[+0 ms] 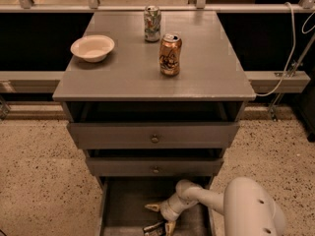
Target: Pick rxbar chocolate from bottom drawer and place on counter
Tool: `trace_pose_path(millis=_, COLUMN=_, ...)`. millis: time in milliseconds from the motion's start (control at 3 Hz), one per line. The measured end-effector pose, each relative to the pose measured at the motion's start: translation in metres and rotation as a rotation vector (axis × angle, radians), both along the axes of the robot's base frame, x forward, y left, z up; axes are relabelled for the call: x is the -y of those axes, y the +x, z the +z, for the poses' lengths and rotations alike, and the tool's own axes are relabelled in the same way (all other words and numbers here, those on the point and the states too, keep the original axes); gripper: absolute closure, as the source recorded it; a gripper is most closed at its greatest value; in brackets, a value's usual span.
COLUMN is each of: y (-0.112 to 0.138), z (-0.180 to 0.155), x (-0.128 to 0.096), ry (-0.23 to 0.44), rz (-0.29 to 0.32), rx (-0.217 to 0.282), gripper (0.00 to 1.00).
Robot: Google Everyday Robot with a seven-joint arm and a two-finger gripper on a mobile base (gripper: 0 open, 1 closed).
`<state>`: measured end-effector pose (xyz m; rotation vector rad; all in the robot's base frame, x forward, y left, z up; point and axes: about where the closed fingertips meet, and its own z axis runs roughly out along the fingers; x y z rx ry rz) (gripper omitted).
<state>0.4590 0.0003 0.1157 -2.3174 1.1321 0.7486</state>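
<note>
The grasping step is in hand. Inside the bottom drawer (120,203), the jaws stand wide open close by the snack bar (153,227) at its front, holding nothing. Next they should close on it.

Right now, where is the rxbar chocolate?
In the camera view, the rxbar chocolate lies on the floor of the bottom drawer, at the picture's lower edge near centre, right beside the open pincer inside that drawer.

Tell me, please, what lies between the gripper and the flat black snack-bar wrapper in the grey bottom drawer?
Nothing: in the camera view, the gripper sits right beside the black wrapper inside the grey bottom drawer.
</note>
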Motion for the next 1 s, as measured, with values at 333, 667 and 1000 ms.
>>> trace_pose_path(millis=333, y=-0.0091, z=0.0050, x=-0.0022, ry=0.076, rz=-0.005, rx=-0.028, gripper=0.00)
trace_pose_path(millis=667, y=-0.0091, z=0.0050, x=-0.0023, ry=0.076, rz=-0.005, rx=-0.028, gripper=0.00)
trace_pose_path(millis=1000, y=-0.0118, z=0.0037, x=-0.0040, ry=0.078, rz=-0.003, rx=-0.032, gripper=0.20)
